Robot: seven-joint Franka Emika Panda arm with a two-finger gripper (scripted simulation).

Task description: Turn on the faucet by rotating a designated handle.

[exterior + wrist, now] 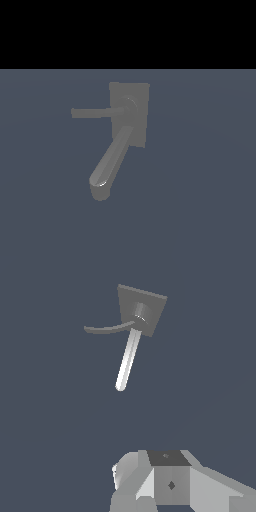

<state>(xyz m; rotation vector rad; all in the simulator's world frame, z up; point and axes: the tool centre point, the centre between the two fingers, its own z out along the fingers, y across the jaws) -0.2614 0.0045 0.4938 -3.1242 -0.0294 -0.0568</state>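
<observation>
In the exterior view, the handle (92, 113) reached toward that view's left from the round hub (127, 106) of the faucet (130, 112), while the spout (111, 161) slanted down to its downturned tip. The gripper (150, 486) hung well apart from the faucet, touching nothing; its opening could not be told.

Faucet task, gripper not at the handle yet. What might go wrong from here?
1. The handle and spout leave one hub close together. The gripper, well clear of the faucet, might catch the spout instead.
2. The handle is thin, so a push near its free end may slip off.
</observation>
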